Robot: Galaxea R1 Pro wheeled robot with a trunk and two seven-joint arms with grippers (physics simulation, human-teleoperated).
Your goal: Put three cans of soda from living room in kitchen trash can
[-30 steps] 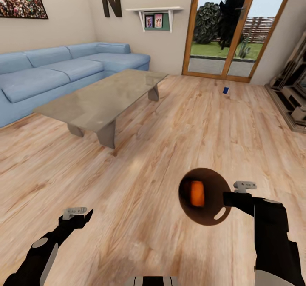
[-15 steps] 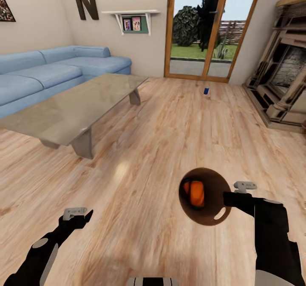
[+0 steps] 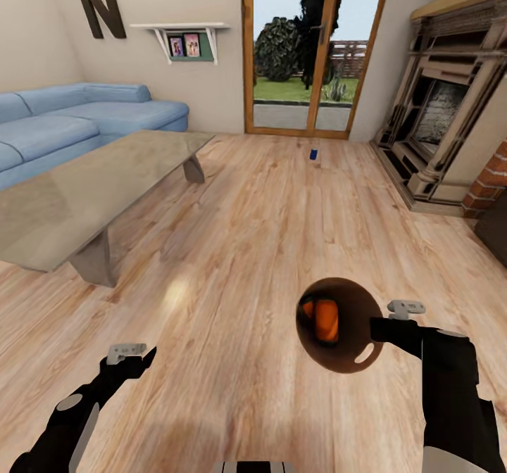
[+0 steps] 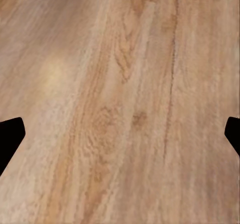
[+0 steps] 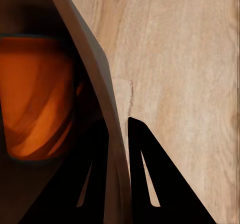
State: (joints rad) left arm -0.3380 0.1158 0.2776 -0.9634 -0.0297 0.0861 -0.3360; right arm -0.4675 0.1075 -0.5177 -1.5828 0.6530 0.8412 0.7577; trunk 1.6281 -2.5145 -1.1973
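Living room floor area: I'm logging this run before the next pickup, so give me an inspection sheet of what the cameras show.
Surface: wood-plank floor, no spills seen.
Job's things: trash can held off the floor by its rim; orange can inside it, a second orange shape beside it; blue can upright on the floor near the glass doors.
Clutter: nothing seen.
Grippers: right gripper fingers clamped on the bin's wall; left gripper open, holding nothing.
Cables: nothing seen.
Surroundings: blue sofa, low table, fireplace, wall shelf.
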